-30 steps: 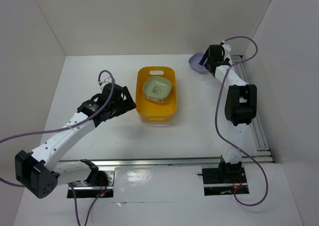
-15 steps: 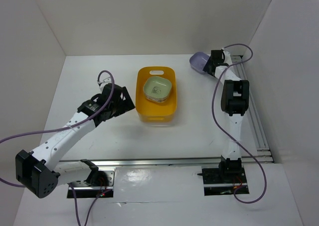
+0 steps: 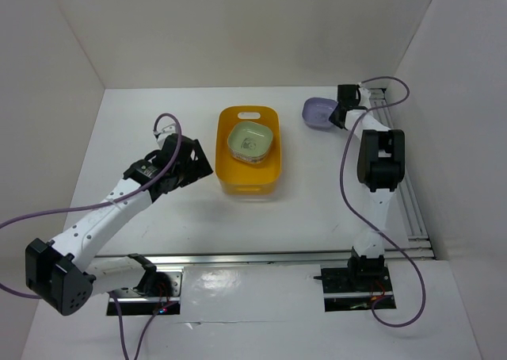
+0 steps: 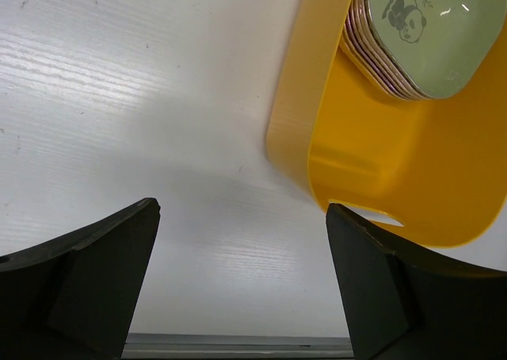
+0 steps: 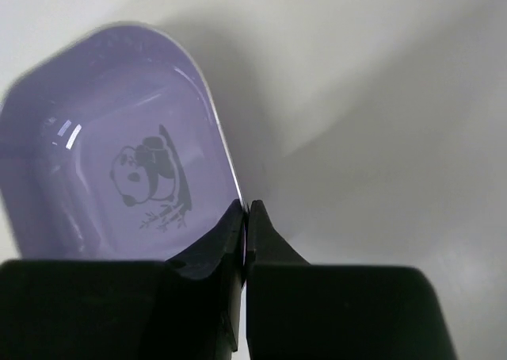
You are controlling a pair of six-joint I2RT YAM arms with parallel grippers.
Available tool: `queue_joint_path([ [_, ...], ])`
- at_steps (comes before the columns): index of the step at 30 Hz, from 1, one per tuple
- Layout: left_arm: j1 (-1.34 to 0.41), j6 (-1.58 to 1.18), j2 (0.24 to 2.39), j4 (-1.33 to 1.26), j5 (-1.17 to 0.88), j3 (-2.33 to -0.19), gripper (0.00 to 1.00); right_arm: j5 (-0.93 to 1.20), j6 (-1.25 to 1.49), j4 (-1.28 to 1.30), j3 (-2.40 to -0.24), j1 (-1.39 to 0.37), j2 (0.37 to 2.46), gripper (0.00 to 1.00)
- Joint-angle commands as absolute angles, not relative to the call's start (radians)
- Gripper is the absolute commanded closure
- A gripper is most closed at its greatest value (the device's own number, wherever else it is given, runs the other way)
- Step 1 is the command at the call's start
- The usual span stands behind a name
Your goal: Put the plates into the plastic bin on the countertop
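- My left gripper point(image 3: 200, 158) hovers just left of the orange bin point(image 3: 248, 182), jaws spread wide.
- Stacked plates point(image 3: 251, 143) lie inside the bin, a panda-printed one on top.
- My right gripper point(image 5: 245, 217), jaws pinching the rim of the lavender plate point(image 3: 317, 112), sits far right on the bench point(image 3: 142, 114).

A second ago the right gripper point(image 5: 245, 211) stood open beside the lavender plate point(image 3: 318, 112); now its jaws have closed, pinching the plate's rim. The plate lay near the back right corner of the surface point(image 3: 158, 106), was tipped up toward the back wall half a second ago, and now sits a little nearer the front, its hollow facing up toward the overhead camera. The right arm point(image 3: 380, 160) has come down, so that the gripper, once higher up, is now at the plate's right edge.
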State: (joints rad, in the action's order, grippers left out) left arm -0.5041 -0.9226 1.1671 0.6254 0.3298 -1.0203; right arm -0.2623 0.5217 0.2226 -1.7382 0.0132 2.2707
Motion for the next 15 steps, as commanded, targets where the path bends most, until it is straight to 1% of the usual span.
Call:
queue_joint_path([
  [1,-0.497,-0.939,1.155,0.618,0.362,-1.015,0.00,-0.330,0.571,0.171,-1.577,-0.049,2.001,1.00],
  [2,-0.497,-0.939,1.155,0.618,0.362,-1.015,0.00,-0.363,0.595,0.149,-1.475,-0.064,1.891,1.00],
  [5,-0.497,-0.939,1.155,0.618,0.353,-1.015,0.00,-0.461,0.624,0.091,-1.308,-0.144,1.738,1.00],
  [6,-0.497,-0.939,1.155,0.618,0.353,-1.015,0.00,-0.480,0.635,0.075,-1.281,-0.165,1.656,1.00],
  [9,-0.497,-0.930,1.155,0.609,0.344,-1.006,0.00,-0.560,0.649,0.075,-1.233,-0.244,1.544,1.00],
  [15,-0.497,-0.954,1.135,0.609,0.353,-0.988,0.00,-0.629,0.709,0.167,-1.233,-0.392,1.491,1.00],
])
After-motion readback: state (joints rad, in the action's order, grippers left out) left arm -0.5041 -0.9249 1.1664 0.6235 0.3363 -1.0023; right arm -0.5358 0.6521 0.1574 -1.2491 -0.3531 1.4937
